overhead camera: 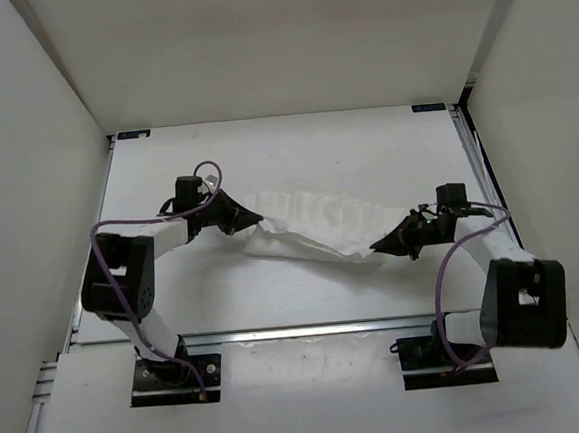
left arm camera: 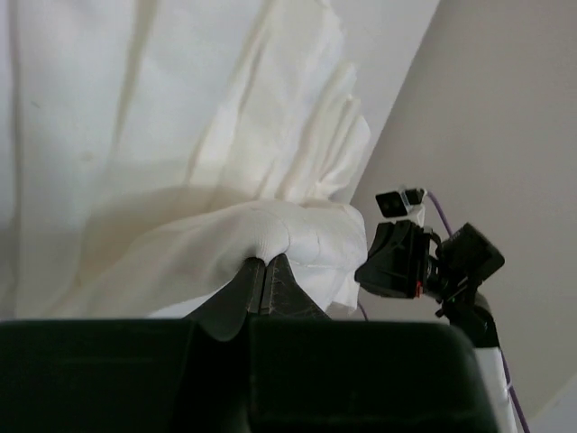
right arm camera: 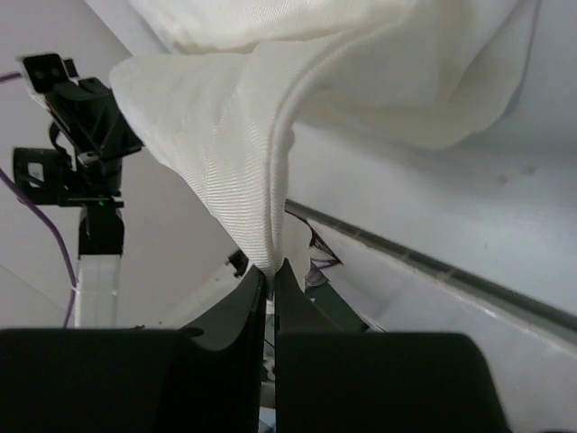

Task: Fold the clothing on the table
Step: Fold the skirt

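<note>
Now, clothing (overhead camera: 315, 224): white, thin, bunched into a long creased band; hanging over the middle of the table, slanting from far left to near right.
Table (overhead camera: 294, 146): white, flat, rail-edged; under the whole band; contact with the sagging lower fold near the left end impossible to tell.
Left gripper (overhead camera: 253, 219): clamped tight on the band's left end, with a rounded wad of fabric pinched at the fingertips.
Right gripper (overhead camera: 377, 246): clamped on the right end, with a thin pleat of cloth caught between the fingers and rising from them.
Span: grippers well apart, cloth drawn between them, slack and rumpled rather than taut.
Step in hand: likely holding the garment up by two ends to spread it ahead of a fold; no neat fold visible, so judged early in the task.
Next move: probably calls for opening both grippers to release the fabric onto the table.
</note>
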Robot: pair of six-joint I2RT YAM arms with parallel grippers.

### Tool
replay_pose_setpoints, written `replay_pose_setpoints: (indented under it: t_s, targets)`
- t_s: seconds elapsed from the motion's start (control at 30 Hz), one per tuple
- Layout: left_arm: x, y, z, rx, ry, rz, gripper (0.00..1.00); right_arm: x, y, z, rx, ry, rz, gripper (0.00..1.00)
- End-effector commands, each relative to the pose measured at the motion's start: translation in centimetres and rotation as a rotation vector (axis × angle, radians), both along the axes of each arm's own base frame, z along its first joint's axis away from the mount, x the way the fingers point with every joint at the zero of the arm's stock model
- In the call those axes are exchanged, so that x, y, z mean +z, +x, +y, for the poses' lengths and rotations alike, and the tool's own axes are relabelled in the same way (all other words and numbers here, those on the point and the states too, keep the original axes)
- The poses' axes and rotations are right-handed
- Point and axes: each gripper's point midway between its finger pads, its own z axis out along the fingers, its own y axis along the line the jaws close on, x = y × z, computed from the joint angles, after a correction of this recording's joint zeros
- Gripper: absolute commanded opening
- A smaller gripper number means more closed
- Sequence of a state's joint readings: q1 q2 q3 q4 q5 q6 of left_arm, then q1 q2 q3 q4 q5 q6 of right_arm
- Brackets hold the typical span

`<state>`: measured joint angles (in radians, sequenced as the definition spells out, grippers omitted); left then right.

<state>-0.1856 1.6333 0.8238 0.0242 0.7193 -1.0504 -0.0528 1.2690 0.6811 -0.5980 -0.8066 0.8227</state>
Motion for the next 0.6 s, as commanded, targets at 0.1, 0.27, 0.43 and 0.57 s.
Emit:
replay_pose_setpoints:
  t_s: [0.1,0.27,0.43,0.57]
  targets:
    - [-1.7,7.2,0.0,0.145,0.047,-0.031,0.07,-1.4,8.2,-2.0,-0.166,0.024,-0.093,0.11]
    - [-0.9,12.2,-0.3,0.248,-0.083,-0.064,0.13,-0.2,16.5,-5.5,-0.290,-0.079,-0.296,0.40]
    - [1.4,14.8,-1.0,0.333,-0.346,-0.095,0.18,2.3,22.0,-7.1,-0.371,-0.033,-0.486,0.49]
    - [5.1,15.6,-0.5,0.339,-0.467,-0.159,0.23,3.7,21.2,-5.7,-0.305,-0.047,-0.529,0.48]
